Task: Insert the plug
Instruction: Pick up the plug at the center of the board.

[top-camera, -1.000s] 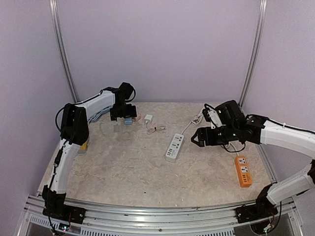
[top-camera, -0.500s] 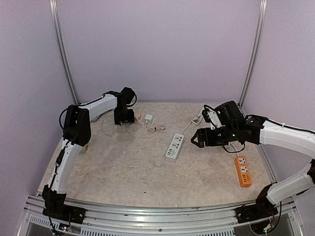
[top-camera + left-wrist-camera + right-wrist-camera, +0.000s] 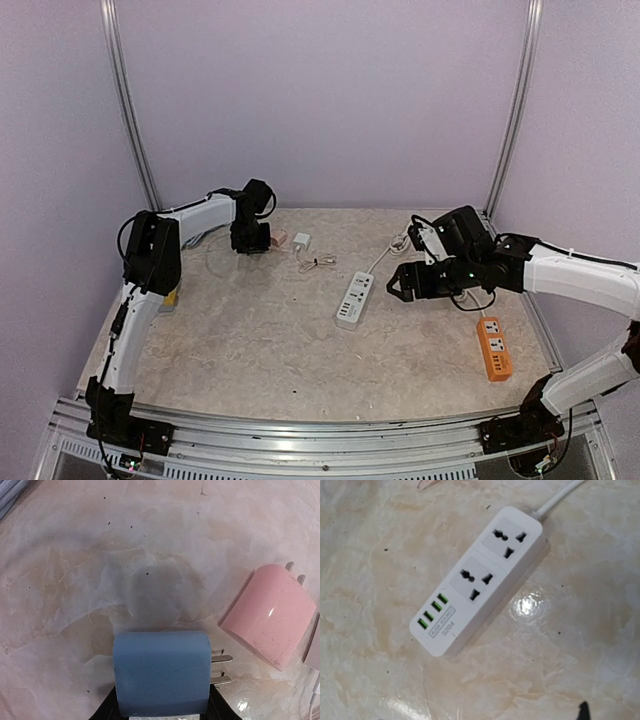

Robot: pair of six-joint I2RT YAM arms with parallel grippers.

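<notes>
Left pincer (image 3: pixel 252 247) grips the blue plug (image 3: pixel 161 672), a pink plug (image 3: pixel 270 612) just beside it. Right pincer (image 3: pixel 396 285) hangs open near the power strip (image 3: pixel 477 580). Carrying and inserting remain.

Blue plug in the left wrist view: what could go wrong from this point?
1. The left gripper holds the blue plug near one edge, its prongs pointing sideways beside a finger; it may twist or arrive misaligned.
2. The pink plug lies close by and could get knocked.
3. The power strip lies loose, the open right gripper off it; it may slide under the push.
</notes>
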